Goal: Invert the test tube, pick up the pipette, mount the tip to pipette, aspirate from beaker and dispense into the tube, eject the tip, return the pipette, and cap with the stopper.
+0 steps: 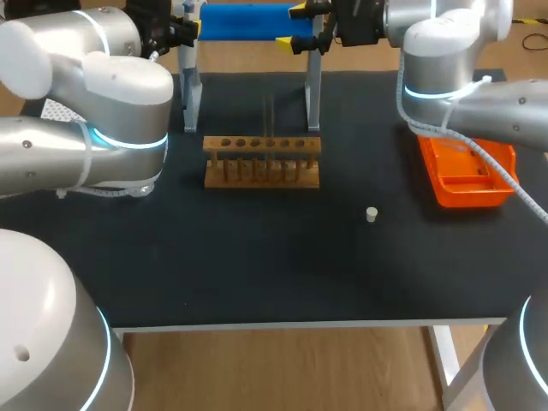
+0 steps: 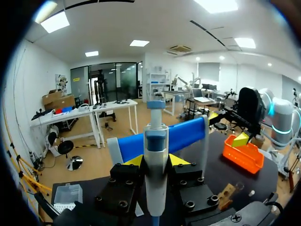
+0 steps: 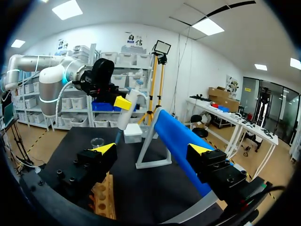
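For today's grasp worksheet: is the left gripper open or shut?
Shut on the pipette: the left gripper has both yellow fingertips against its body, one each side.

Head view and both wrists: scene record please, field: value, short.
left pincer: shut on pipette, held upright, at one end of the blue stand
right pincer: open, empty, at the stand's other end
rack: mid-table, one test tube standing in it
stopper: lying loose, right of the rack
orange tray: further right than the stopper

Black-topped table; pale front edge; white leg under its right corner.
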Motion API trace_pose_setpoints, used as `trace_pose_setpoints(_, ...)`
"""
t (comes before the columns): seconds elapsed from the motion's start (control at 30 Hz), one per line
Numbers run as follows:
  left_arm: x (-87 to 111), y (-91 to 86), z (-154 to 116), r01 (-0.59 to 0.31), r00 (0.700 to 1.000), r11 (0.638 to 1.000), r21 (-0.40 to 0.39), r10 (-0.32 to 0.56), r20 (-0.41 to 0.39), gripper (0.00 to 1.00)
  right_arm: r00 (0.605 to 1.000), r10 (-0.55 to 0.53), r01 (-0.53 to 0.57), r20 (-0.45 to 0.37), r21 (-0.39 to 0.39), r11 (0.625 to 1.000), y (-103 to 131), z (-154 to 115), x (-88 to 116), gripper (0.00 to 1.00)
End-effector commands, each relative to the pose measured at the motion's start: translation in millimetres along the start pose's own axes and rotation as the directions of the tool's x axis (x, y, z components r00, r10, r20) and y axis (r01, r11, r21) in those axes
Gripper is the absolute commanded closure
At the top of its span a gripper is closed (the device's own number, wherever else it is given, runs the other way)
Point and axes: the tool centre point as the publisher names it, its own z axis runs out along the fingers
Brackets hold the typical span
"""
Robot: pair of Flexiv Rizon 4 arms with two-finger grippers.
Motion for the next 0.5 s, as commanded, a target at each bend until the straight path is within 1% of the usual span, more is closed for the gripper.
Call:
trace_pose_setpoints(0.03, 0.3, -7.0, 14, 0.012, 0.999, 0.999, -0.031, -0.011, 0.037, 1.00, 1.000, 0.000, 0.000, -0.005, 0.004, 1.000, 1, -1, -1, 0.00)
trace_pose_setpoints(0.17, -4.8, -10.2, 21, 0.018, 0.998, 0.999, -0.045, -0.015, 0.056, 1.00, 1.000, 0.000, 0.000, -0.005, 0.004, 1.000, 1, -1, -1, 0.00)
trace_pose_setpoints(0.33, -6.3, -13.2, 28, 0.030, 0.996, 0.998, -0.062, -0.025, 0.082, 1.00, 1.000, 0.000, 0.000, -0.005, 0.004, 1.000, 1, -1, -1, 0.00)
trace_pose_setpoints(0.5, -6.7, -15.5, 32, 0.062, 0.989, 0.995, -0.083, -0.051, 0.136, 1.00, 1.000, 0.000, 0.000, -0.005, 0.004, 1.000, 1, -1, -1, 0.00)
